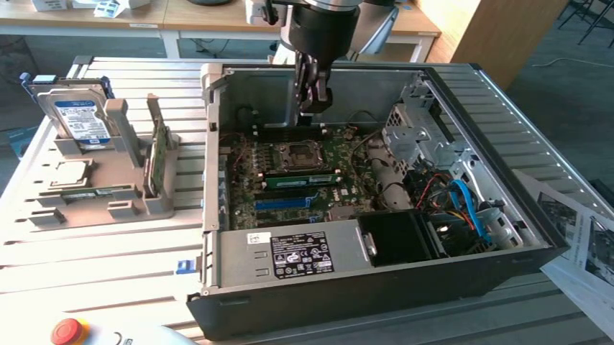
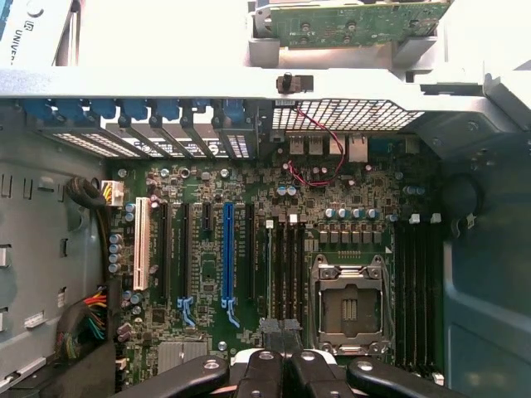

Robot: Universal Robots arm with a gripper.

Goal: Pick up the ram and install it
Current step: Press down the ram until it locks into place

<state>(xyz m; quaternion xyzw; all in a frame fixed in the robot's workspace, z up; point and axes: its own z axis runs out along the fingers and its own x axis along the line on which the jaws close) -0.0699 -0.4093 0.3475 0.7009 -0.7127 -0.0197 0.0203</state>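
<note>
The ram [image 1: 302,178] is a slim green stick lying along a memory slot in the middle of the motherboard [image 1: 287,205], inside the open computer case. In the wrist view it shows edge-on as a thin pale line [image 2: 268,265] in the slot beside several empty black slots. My gripper [image 1: 315,103] hangs above the board's middle memory slots, beside the empty processor socket [image 1: 292,152], well clear of the ram. Its black fingers [image 2: 264,365] are pressed together with nothing between them, so the gripper [image 2: 282,344] is shut and empty.
The case wall [image 1: 213,144] stands around the board, with a drive cage [image 1: 418,136] and cables [image 1: 465,201] on the exterior view's right. A grey stand [image 1: 115,180] outside holds a hard drive [image 1: 79,118], a silver chip [image 1: 72,172] and an upright green card [image 1: 157,154].
</note>
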